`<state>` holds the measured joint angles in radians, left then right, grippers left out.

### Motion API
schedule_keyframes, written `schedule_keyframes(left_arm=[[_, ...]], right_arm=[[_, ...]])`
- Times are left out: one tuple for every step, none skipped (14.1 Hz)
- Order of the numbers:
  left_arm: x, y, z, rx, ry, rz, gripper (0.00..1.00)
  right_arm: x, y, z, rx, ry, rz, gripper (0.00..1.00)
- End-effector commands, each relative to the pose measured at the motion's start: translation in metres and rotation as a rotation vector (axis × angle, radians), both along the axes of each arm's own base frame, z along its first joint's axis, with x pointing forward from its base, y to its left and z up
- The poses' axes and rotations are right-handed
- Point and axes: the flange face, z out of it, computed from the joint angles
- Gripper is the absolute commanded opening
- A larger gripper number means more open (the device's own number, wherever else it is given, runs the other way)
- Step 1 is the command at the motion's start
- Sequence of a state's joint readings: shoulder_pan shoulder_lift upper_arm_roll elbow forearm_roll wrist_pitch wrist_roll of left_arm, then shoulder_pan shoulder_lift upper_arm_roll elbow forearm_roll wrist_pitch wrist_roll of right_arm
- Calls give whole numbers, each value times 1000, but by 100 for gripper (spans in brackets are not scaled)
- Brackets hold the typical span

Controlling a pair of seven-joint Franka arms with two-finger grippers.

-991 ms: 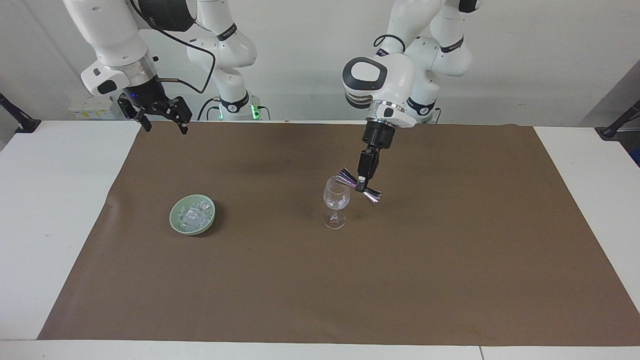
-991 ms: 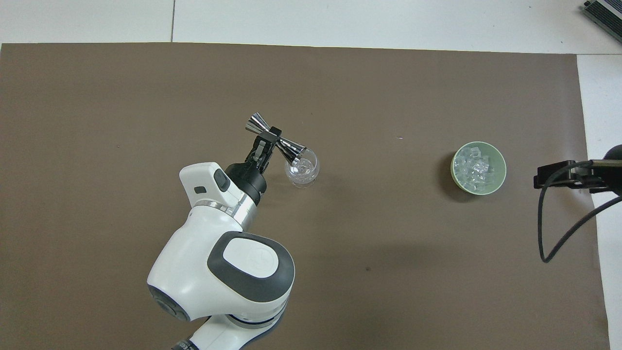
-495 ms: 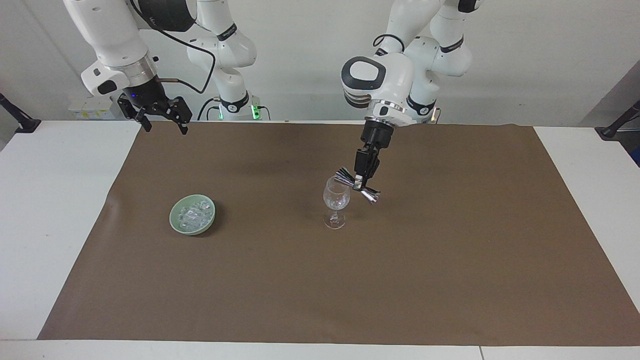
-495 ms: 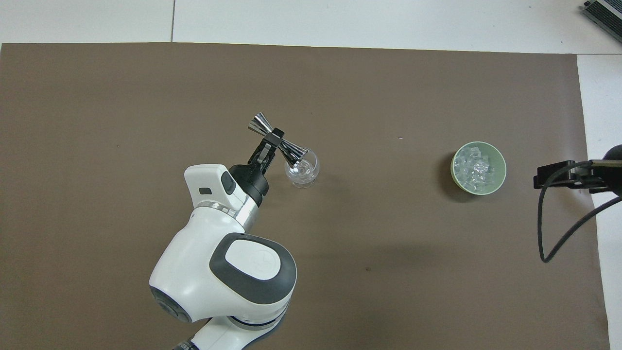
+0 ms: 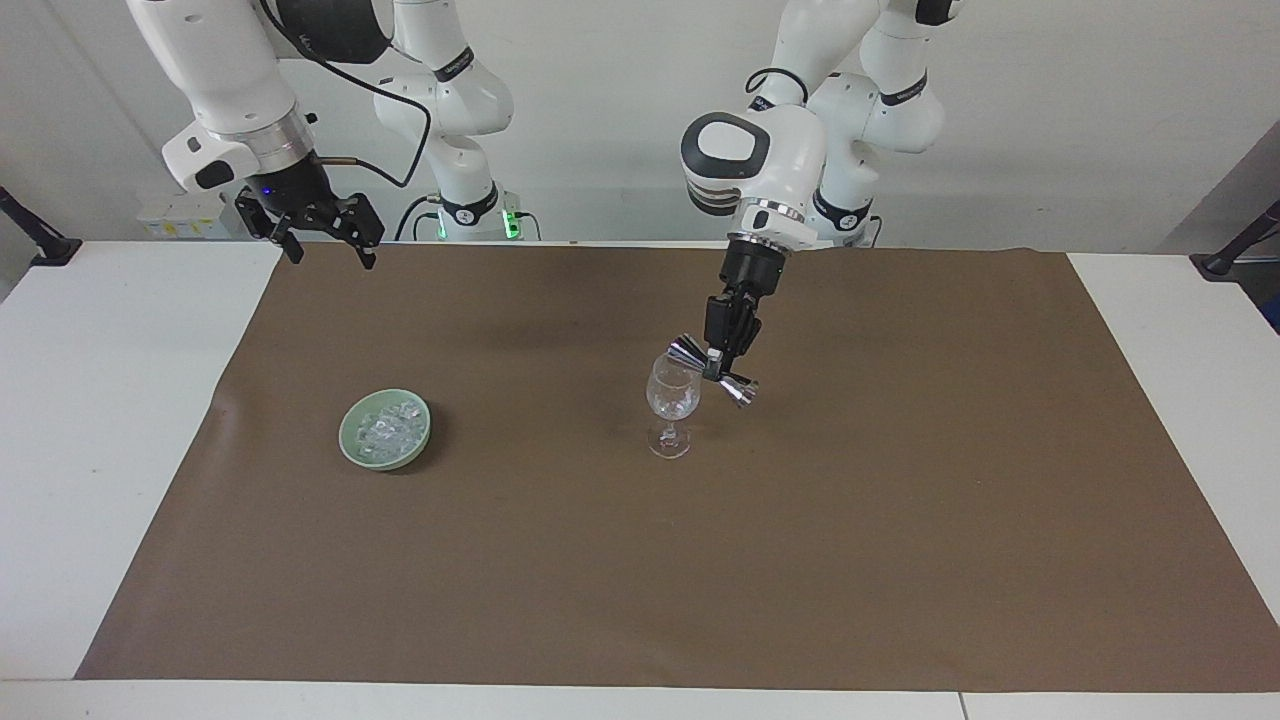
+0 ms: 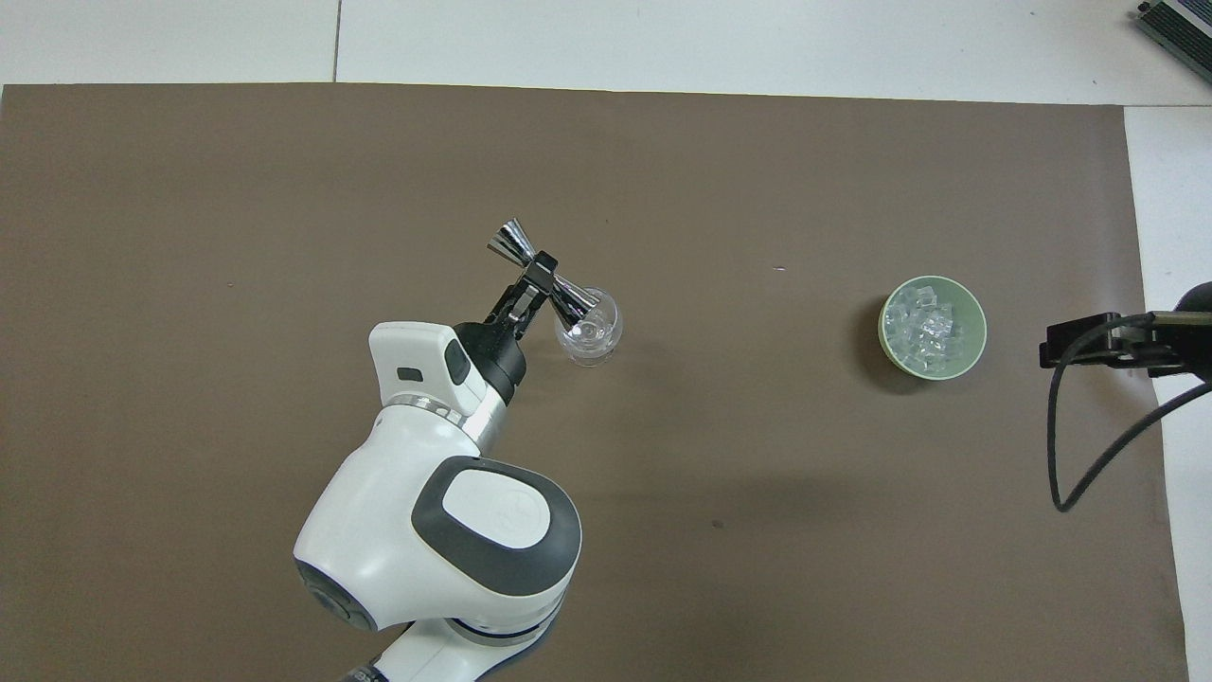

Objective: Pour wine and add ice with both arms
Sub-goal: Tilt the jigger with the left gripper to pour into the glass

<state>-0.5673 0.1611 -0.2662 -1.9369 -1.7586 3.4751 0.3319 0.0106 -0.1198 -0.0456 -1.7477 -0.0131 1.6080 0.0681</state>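
A clear stemmed wine glass (image 5: 672,405) (image 6: 589,329) stands upright mid-mat. My left gripper (image 5: 714,372) (image 6: 540,272) is shut on the waist of a shiny metal double-ended jigger (image 5: 738,389) (image 6: 570,298), held tilted with one end at the glass rim. Ice (image 5: 386,428) (image 6: 926,327), small clear chunks, fills a pale green bowl (image 5: 352,445) (image 6: 884,322) toward the right arm's end. My right gripper (image 5: 322,236) (image 6: 1075,343) hangs open and empty above the mat's right-hand edge, high above the table, and waits.
A brown mat (image 5: 900,520) (image 6: 284,189) covers most of the white table (image 5: 90,420). The left arm's big white elbow (image 6: 445,530) hangs over the mat nearer the robots than the glass. A black cable (image 6: 1089,455) loops under the right wrist.
The left arm has hardly moved and the jigger has turned a little at the glass rim. The right arm, glass and bowl have not moved.
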Motion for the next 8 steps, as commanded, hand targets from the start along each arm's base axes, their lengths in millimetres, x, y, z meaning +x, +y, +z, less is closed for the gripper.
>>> schedule_keyframes(left_arm=[[2, -4, 3, 22, -21, 5, 0], [2, -3, 4, 21, -22, 7, 0], [2, -3, 3, 22, -21, 7, 0], [2, -3, 5, 21, -24, 7, 0], [2, -1, 7, 14, -23, 13, 0], [4, 4, 8, 4, -20, 26, 0], [3, 6, 9, -10, -11, 38, 0], [6, 18, 13, -35, -1, 73, 0]], right_arm=[[-6, -3, 0, 0, -14, 24, 100], [-6, -3, 1, 0, -15, 24, 100], [-6, -3, 0, 0, -14, 24, 100], [-6, -3, 1, 0, -15, 24, 100], [-6, -3, 1, 0, -15, 24, 100], [-6, -3, 1, 0, -15, 24, 100], [-6, -3, 0, 0, -14, 22, 100], [-6, -3, 0, 0, -14, 22, 100]])
